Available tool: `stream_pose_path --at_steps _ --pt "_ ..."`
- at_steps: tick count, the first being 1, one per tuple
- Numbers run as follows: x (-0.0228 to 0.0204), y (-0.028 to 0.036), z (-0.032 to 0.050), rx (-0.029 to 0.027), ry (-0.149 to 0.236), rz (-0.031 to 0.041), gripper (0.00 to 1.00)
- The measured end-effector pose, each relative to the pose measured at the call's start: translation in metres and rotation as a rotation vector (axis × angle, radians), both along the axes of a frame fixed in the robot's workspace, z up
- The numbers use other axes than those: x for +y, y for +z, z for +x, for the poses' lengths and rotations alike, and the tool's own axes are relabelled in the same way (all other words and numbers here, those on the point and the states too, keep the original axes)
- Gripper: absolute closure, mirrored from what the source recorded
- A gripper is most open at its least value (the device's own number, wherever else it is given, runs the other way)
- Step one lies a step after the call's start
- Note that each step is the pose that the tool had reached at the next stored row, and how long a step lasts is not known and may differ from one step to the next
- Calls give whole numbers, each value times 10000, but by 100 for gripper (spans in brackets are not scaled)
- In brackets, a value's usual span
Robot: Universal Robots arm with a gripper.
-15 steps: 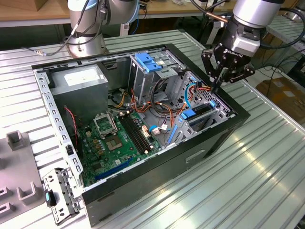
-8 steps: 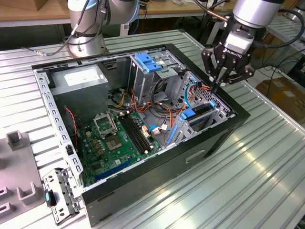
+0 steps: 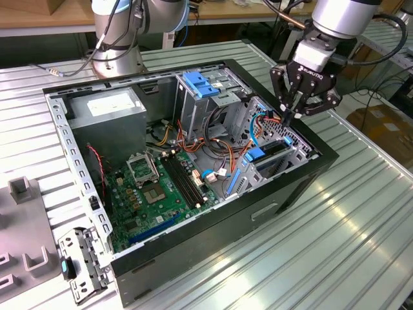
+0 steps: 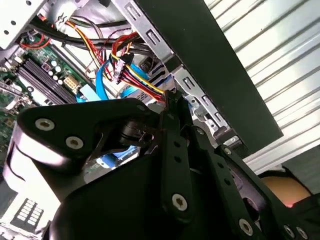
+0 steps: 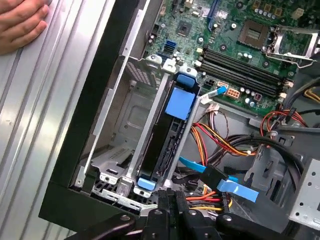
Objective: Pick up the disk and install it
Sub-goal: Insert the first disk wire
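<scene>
A: Ribbed metal bench [image 3: 361, 213] carries an open black computer case [image 3: 284, 194], side panel off. Workshop clutter sits behind it, beyond the arm's grey base [image 3: 116, 39].

B: Landmark is the case. Inside it?

A: Green motherboard [image 3: 161, 187] on the case floor. Grey power supply box [image 3: 106, 110] with a white sticker in the far corner. Grey drive cage [image 3: 206, 97] topped by a blue plastic latch piece [image 3: 198, 84] along the far wall. Orange, red and yellow cables [image 3: 222, 152] run between the cage and the board.

B: The disk?

A: The disk [image 3: 271, 158] stands on edge in the metal bay at the case's corner toward the exterior view's right, its blue carrier showing at the top. In the first wrist view the disk [image 5: 172, 135] sits upright between two silver bay rails, blue tabs at both ends, dark body between them.

B: The hand?

A: The hand [image 3: 288, 115] hangs just above that bay, at the case's rim, fingertips pointing down. Fingers are drawn close together and a cable connector is between them. In the second wrist view the hand [image 4: 175, 100] ends right by a bundle of coloured wires and a blue ribbon cable [image 4: 102, 82].

B: Anything outside the case?

A: A person's hand [image 5: 20, 22] rests flat on the bench beside the case wall. A loose metal bracket [image 3: 80, 261] lies on the bench by the case's near corner.
</scene>
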State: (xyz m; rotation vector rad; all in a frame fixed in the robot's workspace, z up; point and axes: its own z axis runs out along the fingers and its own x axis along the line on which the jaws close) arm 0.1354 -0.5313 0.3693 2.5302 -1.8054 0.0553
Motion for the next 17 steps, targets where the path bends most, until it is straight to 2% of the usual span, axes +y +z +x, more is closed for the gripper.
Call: stream_pose_path --at_steps 1,2,3,5,7,12,13,14,15,17 --pt "0 -1 0 0 -366 0 84" --pt "0 -4 0 0 -961 0 84" --pt "0 -7 0 0 -1395 1 84" --pt "0 -12 0 0 -1972 2 84" --pt "0 -17 -5 0 -2151 3 84" --pt "0 -26 -54 -1 -2237 1 84" --pt "0 -26 -54 0 -2318 -1 84" --pt "0 -29 -55 0 -2689 -1 84" --pt "0 -31 -55 -1 -2830 0 84" --pt "-1 -34 -69 0 -2863 1 84"
